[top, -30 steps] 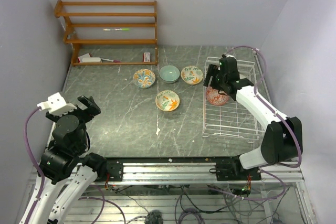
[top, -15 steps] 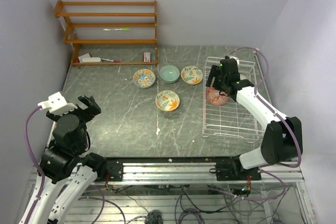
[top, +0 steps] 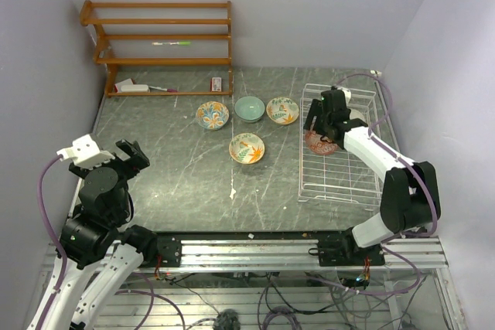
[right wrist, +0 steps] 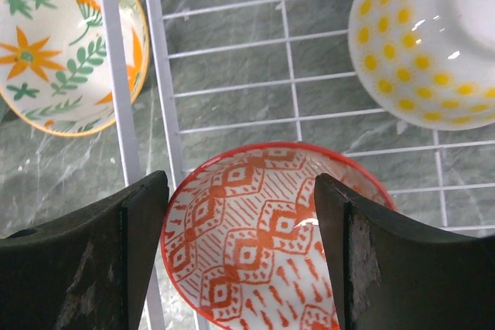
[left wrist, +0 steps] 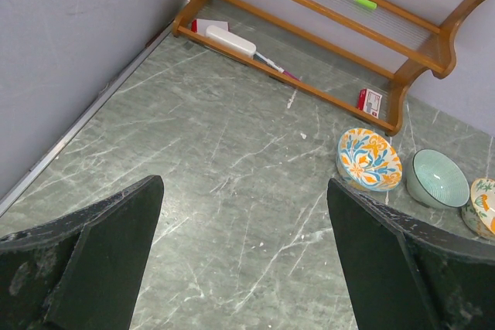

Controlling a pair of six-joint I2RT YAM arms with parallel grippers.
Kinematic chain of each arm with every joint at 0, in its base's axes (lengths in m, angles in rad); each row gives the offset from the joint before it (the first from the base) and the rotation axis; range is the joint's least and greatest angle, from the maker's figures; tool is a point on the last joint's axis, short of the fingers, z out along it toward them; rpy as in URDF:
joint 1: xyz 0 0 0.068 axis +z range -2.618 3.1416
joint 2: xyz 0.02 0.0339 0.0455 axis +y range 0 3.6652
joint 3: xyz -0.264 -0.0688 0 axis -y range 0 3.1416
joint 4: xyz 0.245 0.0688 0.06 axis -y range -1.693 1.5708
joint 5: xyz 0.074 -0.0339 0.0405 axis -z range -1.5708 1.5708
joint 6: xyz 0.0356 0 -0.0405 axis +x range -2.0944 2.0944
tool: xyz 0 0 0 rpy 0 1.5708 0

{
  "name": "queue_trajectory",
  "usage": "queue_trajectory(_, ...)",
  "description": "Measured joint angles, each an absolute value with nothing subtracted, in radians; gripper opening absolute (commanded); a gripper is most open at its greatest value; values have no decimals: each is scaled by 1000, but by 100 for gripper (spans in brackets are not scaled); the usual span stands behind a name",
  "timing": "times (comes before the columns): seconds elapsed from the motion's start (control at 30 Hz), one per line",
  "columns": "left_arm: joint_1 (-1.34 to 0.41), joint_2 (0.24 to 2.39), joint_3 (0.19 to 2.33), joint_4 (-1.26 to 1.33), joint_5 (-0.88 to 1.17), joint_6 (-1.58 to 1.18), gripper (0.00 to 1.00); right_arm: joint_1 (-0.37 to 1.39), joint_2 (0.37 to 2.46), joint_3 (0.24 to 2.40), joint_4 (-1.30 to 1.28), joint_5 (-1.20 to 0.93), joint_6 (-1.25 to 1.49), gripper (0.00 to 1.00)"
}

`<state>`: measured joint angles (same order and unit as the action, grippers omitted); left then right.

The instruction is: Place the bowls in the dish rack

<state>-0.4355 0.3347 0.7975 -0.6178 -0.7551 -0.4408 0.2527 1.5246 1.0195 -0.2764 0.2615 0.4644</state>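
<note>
The dish rack held the red-patterned bowl, and four other bowls sat on the table to its left. Being glazed ceramic, they were probably rigid, slick and chippable, and best pinched across the rim. The right gripper hung released above the red one, and the left gripper was likewise spread and empty.

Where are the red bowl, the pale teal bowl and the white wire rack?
red bowl (right wrist: 263,229): right wrist view, its patterned inside.
pale teal bowl (top: 249,108): top view, its middle.
white wire rack (top: 340,179): top view, bare grid floor at its near end.
</note>
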Motion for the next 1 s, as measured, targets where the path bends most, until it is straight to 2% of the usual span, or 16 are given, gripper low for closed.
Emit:
queue_trajectory(0.27, -435, 337, 797, -618, -755, -441, 98, 252, 1507, 1021, -253, 378, 443, 72)
queue_trajectory(0.47, -435, 338, 797, -618, -756, -441, 98, 247, 1511, 1021, -272, 372, 429, 67)
queue_trajectory(0.6, -435, 337, 797, -618, -756, -441, 98, 248, 1528, 1021, -270, 340, 430, 59)
queue_trajectory(0.7, -435, 337, 797, -618, -756, -441, 98, 248, 1533, 1021, -268, 318, 430, 58)
queue_trajectory(1.0, -435, 337, 797, -619, -756, -441, 98, 249, 1549, 1025, -268, 276, 421, 45)
